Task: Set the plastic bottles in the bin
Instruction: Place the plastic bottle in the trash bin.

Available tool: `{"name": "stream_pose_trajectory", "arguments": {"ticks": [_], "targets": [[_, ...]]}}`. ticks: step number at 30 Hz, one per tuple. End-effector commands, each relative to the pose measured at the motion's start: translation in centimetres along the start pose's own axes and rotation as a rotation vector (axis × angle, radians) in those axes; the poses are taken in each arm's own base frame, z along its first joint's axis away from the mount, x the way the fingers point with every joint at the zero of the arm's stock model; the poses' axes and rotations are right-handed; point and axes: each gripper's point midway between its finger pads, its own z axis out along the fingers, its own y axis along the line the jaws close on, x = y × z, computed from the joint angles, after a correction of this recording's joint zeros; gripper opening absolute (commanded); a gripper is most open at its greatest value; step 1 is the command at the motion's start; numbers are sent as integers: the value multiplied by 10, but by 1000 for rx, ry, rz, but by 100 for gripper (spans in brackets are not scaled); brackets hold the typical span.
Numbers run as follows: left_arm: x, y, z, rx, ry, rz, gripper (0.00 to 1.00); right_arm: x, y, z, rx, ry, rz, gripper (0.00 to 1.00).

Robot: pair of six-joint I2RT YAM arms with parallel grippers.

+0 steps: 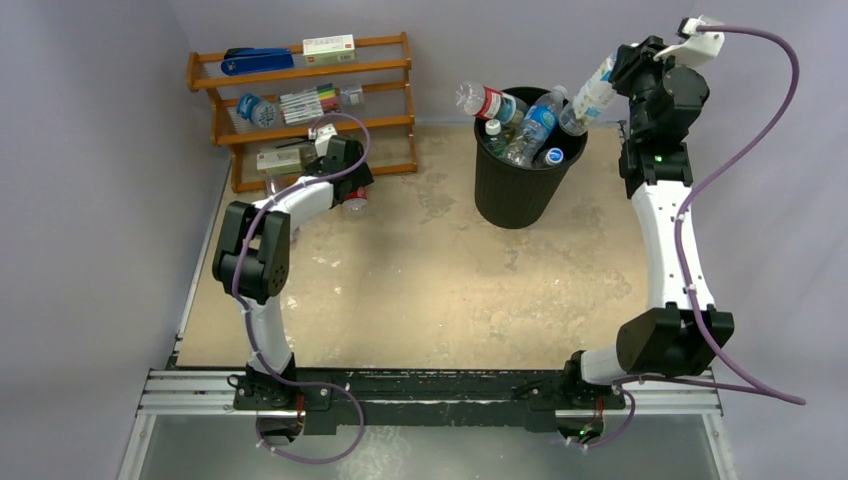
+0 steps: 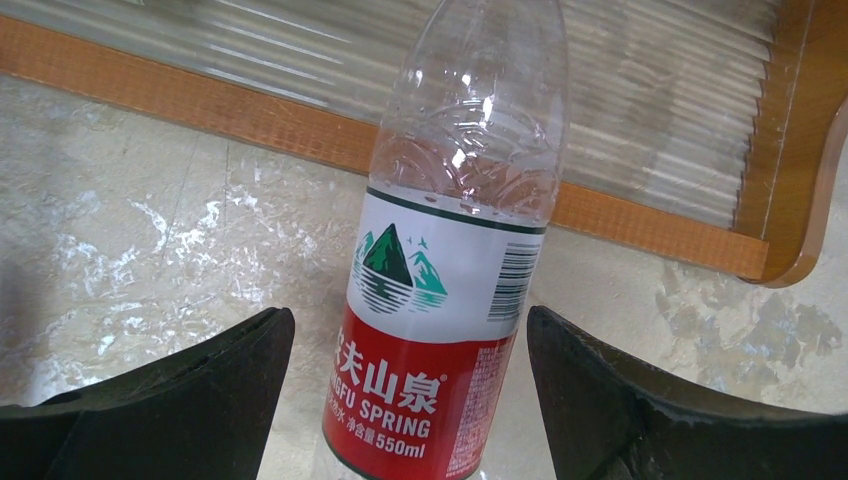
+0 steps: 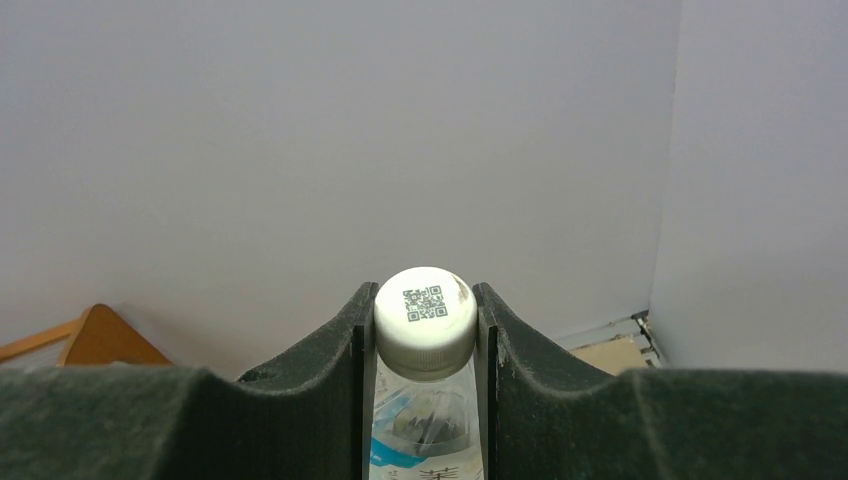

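Several bottles (image 1: 535, 122) already sit in your bin (image 1: 512, 195) at top centre, your right claw (image 1: 622, 68) pinches a white-capped bottle (image 1: 594, 97) over its right rim, and your left claw (image 2: 408, 322) gapes around an ungripped red-label bottle (image 2: 440, 280) by the upper-left rack (image 1: 380, 68).
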Motion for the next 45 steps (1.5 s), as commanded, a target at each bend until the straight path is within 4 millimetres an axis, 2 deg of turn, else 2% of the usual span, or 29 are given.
{"name": "stream_pose_trajectory", "arguments": {"ticks": [1, 8, 11, 16, 20, 26, 33, 36, 38, 40, 43, 45], "targets": [[-25, -9, 3, 11, -61, -14, 86, -4, 7, -8, -37, -7, -5, 14], [-23, -9, 6, 6, -56, -12, 84, 13, 6, -16, -36, 45, -24, 15], [-23, -10, 6, 12, -54, -13, 80, 23, 7, -16, -31, 69, -39, 18], [-19, -13, 5, 31, -40, -20, 66, 40, 9, -14, -34, 111, -62, 27], [-17, -14, 2, 51, -37, -30, 59, 56, 18, -15, -35, 136, -103, 27], [-23, -17, -16, 92, -47, -53, 55, 66, 40, -25, -5, 134, -182, 28], [-37, -29, -50, 188, -61, -97, 54, 85, 37, -32, 18, 179, -180, 34], [-43, -34, -67, 227, -73, -107, 53, 91, 40, -42, -9, 204, -137, 47], [-48, -35, -77, 245, -80, -112, 53, 88, 36, -48, 6, 197, -124, 54], [-52, -37, -86, 264, -88, -116, 53, 81, 33, -53, 23, 188, -110, 67], [-60, -40, -102, 293, -103, -123, 53, 65, 29, -60, 42, 176, -93, 77], [-68, -42, -115, 315, -118, -129, 53, 48, 30, -65, 40, 158, -73, 83]]}}
